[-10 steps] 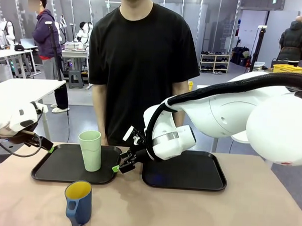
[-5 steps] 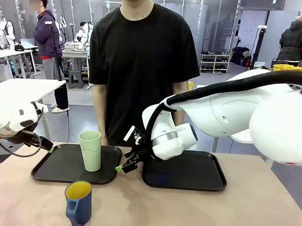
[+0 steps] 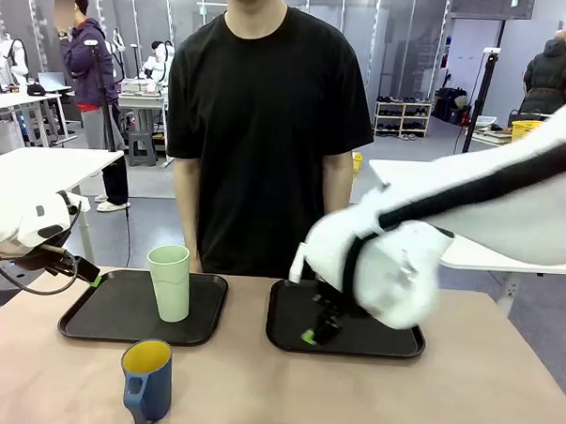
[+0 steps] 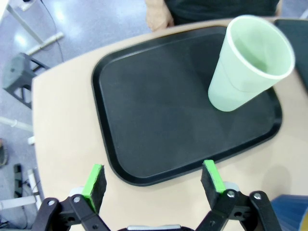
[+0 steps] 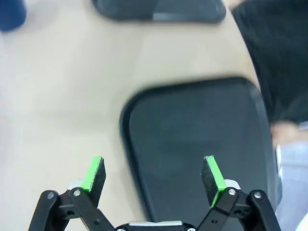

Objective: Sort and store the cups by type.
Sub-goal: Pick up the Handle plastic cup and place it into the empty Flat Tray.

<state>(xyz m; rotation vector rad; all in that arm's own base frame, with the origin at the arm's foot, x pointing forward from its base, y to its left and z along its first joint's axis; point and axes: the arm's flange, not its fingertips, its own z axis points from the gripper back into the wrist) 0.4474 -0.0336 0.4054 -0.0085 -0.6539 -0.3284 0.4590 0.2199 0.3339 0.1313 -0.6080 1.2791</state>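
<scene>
Above the right tray's (image 5: 192, 134) edge, the right gripper (image 5: 153, 173) is wide open and empty. The left gripper (image 4: 153, 175), equally open and empty, hangs at the left tray's (image 4: 159, 110) edge. The tumbler (image 4: 245, 67) stands on that tray, well apart from it, and the mug (image 3: 147, 380) stands on the table (image 3: 462, 408).

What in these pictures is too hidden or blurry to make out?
- Front view: the right arm is blurred and hides part of the right tray.
- Left wrist view: the mug is cut off at the bottom corner.
- Right wrist view: blurred; the mug is a blue smear at the top edge.
</scene>
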